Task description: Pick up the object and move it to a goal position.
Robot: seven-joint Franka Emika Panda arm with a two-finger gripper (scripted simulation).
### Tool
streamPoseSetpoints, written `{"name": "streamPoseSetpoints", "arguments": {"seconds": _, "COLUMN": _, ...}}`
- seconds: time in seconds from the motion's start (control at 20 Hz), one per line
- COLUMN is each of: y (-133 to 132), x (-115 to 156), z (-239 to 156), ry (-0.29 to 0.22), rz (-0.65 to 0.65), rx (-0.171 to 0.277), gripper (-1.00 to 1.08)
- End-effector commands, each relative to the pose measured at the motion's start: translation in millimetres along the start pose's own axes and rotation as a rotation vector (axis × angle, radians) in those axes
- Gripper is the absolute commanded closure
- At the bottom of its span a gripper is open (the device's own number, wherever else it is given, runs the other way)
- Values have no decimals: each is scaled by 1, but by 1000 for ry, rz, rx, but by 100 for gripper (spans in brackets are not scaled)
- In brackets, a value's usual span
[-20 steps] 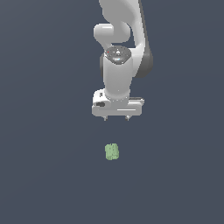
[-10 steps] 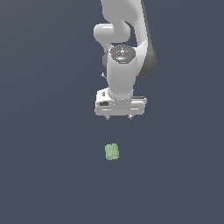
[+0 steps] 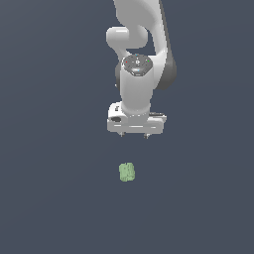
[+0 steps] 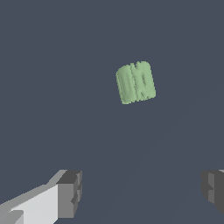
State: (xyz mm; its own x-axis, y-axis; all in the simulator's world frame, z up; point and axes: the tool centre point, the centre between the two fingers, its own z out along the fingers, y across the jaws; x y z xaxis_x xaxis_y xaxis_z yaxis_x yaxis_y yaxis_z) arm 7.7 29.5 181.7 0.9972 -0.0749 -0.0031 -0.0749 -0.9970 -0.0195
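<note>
The object is a small pale green ridged block (image 3: 127,172) lying on the dark grey floor, alone. It also shows in the wrist view (image 4: 135,82). My gripper (image 3: 134,136) hangs on the white arm above the block and a little behind it, apart from it. Its two fingertips (image 4: 70,194) stand wide apart in the wrist view, so the gripper (image 4: 142,192) is open and empty. The block is narrower than the gap between the fingers.
The dark grey floor (image 3: 49,188) spreads flat all around. The white arm (image 3: 141,59) rises from the gripper to the top of the exterior view. No goal marker shows.
The gripper has stayed in nearly the same place and turned a little. The block has not moved.
</note>
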Motion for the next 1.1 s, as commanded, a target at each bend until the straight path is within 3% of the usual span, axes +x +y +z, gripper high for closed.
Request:
{"name": "streamPoseSetpoints", "arguments": {"seconds": 0.0, "y": 1, "x": 3, "z": 2, "ry": -1, "rz": 41, "rx": 1, "gripper": -92}}
{"name": "streamPoseSetpoints", "arguments": {"seconds": 1.05, "y": 12, "x": 48, "z": 37, "ry": -6, "rz": 610, "rx": 5, "gripper": -92}}
